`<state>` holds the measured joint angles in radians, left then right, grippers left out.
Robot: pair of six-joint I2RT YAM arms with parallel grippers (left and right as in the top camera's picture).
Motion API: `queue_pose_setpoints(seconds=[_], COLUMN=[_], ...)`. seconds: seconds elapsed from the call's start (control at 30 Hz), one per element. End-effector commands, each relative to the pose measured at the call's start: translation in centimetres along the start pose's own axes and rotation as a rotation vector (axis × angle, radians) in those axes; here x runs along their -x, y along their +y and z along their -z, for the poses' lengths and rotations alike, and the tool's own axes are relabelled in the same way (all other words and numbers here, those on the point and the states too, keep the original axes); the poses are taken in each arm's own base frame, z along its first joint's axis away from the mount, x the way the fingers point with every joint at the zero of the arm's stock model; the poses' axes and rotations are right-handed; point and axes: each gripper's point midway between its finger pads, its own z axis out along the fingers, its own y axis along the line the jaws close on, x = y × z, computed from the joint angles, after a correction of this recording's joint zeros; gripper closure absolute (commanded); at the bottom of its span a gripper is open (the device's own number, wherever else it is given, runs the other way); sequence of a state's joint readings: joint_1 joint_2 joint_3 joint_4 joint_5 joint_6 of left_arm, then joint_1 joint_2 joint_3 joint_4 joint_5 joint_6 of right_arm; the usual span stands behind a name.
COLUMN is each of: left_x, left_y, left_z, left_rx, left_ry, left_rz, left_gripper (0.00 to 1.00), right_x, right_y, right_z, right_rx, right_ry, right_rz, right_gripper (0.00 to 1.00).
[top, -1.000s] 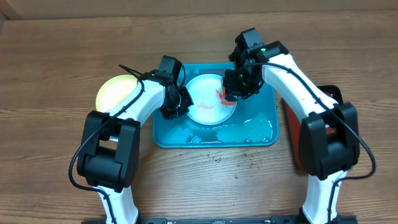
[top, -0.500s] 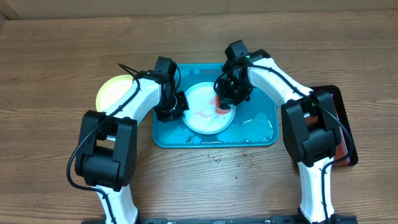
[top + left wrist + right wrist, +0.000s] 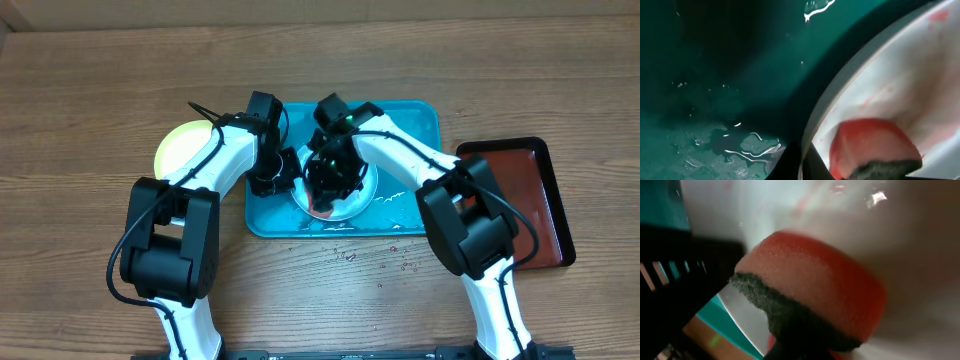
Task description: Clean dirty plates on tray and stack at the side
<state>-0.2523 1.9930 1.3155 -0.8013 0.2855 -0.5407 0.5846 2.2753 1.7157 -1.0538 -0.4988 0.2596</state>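
Note:
A light-blue-rimmed plate with a white centre [image 3: 352, 196] lies in the teal tray [image 3: 415, 120], faintly smeared red. My left gripper [image 3: 276, 176] is shut on the plate's left rim; the rim [image 3: 840, 85] shows in the left wrist view, between the fingers [image 3: 802, 165]. My right gripper [image 3: 326, 186] is shut on a red sponge with a dark scrub side [image 3: 815, 285] and presses it on the plate's near-left part [image 3: 890, 230]. The sponge also shows in the left wrist view [image 3: 870, 147]. A yellow-green plate [image 3: 183, 146] lies on the table left of the tray.
A dark red-brown tray [image 3: 520, 200] stands to the right of the teal tray. Water pools on the teal tray's floor [image 3: 408, 206]. Small red drops [image 3: 345, 255] dot the wooden table in front of the tray.
My right gripper has swept the sponge from the plate's far right across to its near left. The right arm swung left off the dark tray. The left gripper has stayed on the rim.

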Motion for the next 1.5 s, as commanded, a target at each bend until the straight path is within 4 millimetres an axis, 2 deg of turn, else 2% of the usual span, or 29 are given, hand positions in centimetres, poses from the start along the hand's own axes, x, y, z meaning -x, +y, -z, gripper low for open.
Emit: queue_pose_setpoints(seconds=[0.0, 0.1, 0.33, 0.43, 0.57, 0.77, 0.93, 1.17, 1.2, 1.47], left_x=[0.8, 0.9, 0.9, 0.9, 0.8, 0.7, 0.7, 0.7, 0.7, 0.6], left_y=[-0.2, 0.1, 0.1, 0.1, 0.1, 0.2, 0.1, 0.2, 0.2, 0.1], left_z=[0.2, 0.2, 0.3, 0.3, 0.3, 0.3, 0.3, 0.3, 0.3, 0.3], left_rx=[-0.026, -0.024, -0.022, -0.021, -0.021, -0.021, -0.021, -0.02, -0.02, -0.027], left_ry=[-0.004, -0.002, -0.002, -0.002, 0.0, 0.003, 0.003, 0.005, 0.005, 0.009], left_rz=[-0.009, -0.005, -0.004, -0.004, -0.011, -0.018, -0.018, -0.017, -0.017, -0.024], left_gripper=[0.96, 0.96, 0.96, 0.96, 0.96, 0.96, 0.96, 0.96, 0.96, 0.96], right_x=[-0.5, -0.1, 1.3, 2.5, 4.2, 5.5, 5.5, 7.6, 7.8, 5.4], right_y=[-3.4, -5.6, -12.6, -14.0, -14.5, -12.8, -7.9, -4.1, -3.3, -0.3], right_z=[-0.3, 1.1, 4.6, 5.3, 5.7, 6.0, 4.4, 2.9, 2.2, -0.9], right_rx=[-0.072, -0.128, -0.367, -0.427, -0.464, -0.46, -0.256, -0.196, -0.186, -0.131], right_ry=[0.047, 0.039, -0.021, -0.068, -0.134, -0.175, -0.158, -0.275, -0.286, -0.192], right_rz=[-0.054, -0.073, -0.097, -0.073, -0.019, 0.04, 0.134, 0.063, 0.046, 0.086], right_gripper=[0.96, 0.96, 0.96, 0.96, 0.96, 0.96, 0.96, 0.96, 0.96, 0.96])
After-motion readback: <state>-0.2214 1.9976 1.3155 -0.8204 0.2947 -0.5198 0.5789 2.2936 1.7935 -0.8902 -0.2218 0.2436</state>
